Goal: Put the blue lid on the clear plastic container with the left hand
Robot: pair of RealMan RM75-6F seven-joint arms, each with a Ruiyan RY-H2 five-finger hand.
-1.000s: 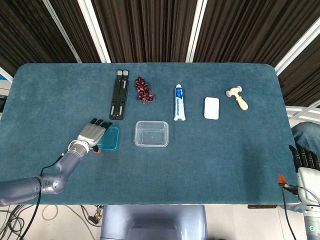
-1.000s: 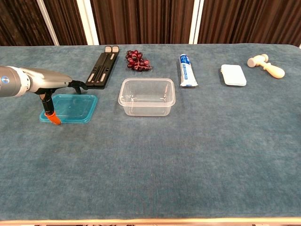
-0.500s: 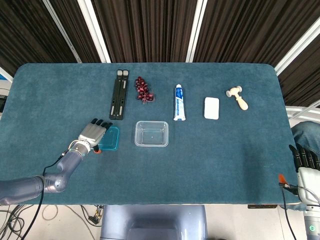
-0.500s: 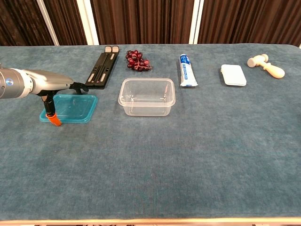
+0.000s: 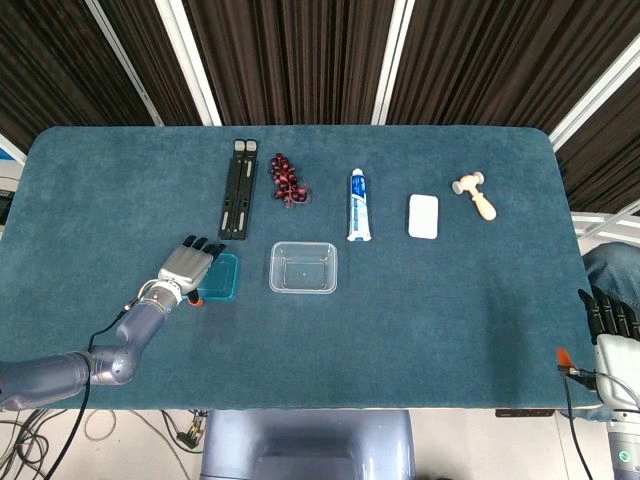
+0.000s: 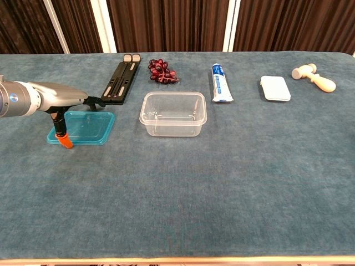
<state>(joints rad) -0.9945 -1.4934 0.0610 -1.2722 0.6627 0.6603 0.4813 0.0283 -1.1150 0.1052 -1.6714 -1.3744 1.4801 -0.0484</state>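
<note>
1 left robot hand (image 5: 186, 269) lies flat, fingers spread, over blue lid (image 5: 222, 278), seemingly ungripped.

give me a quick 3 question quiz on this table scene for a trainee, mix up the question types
1. True or false: the blue lid already sits on the clear plastic container.
2. Multiple choice: what lies directly beyond the container, nearest the toothpaste tube? A) wooden mallet B) bunch of dark grapes C) white soap bar
3. Fill in: the left robot hand is over the ____ edge of the lid, on the side away from the container.

Key
1. False: the lid lies flat on the table, left of the container.
2. B: the bunch of dark grapes.
3. Left.

The right robot hand is at the table's right edge, away from everything.
</note>
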